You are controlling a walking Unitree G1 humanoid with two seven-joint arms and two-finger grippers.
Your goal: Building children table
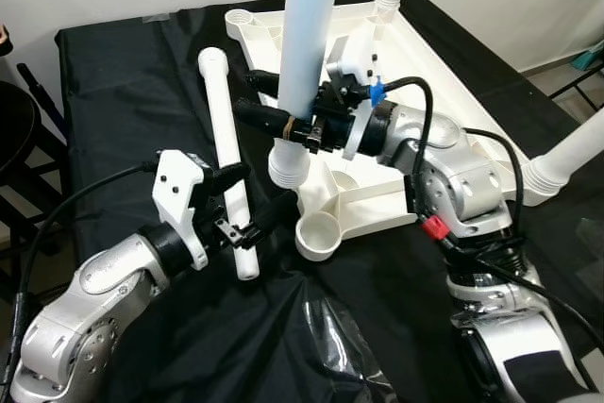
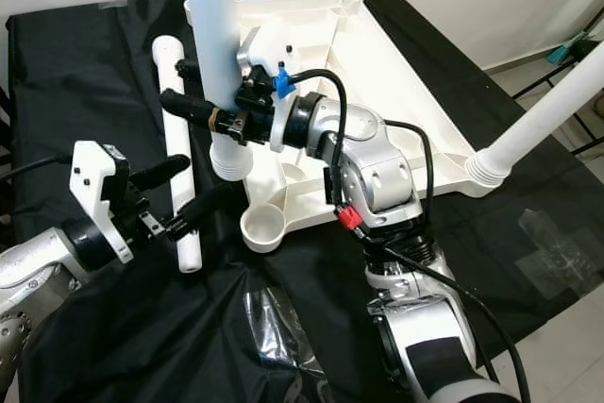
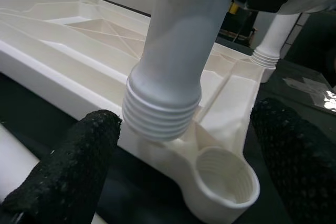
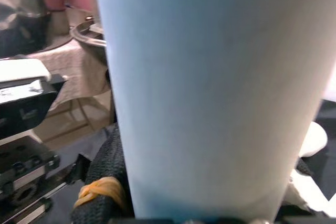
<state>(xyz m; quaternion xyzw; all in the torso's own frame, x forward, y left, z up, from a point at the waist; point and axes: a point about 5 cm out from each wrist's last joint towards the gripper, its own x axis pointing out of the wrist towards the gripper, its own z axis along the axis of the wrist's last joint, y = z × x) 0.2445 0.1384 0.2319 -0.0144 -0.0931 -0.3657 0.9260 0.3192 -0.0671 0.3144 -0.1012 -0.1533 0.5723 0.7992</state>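
An upturned white tabletop point(image 1: 444, 82) lies on a black-draped surface point(image 1: 123, 92), legs screwed into its right-hand corners. The right claw point(image 1: 283, 106) pinches an upright leg point(image 1: 307, 44) by a near corner socket; the left claw point(image 1: 257, 197), spread, is above a loose leg point(image 1: 225, 139) lying beside the tabletop.

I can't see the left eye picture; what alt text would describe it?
The robot's right pincer grips an upright white table leg whose threaded end hangs short of a socket of the upside-down white tabletop, which lies on black cloth. The left pincer is open above a loose leg lying on the cloth, beside an empty corner socket.
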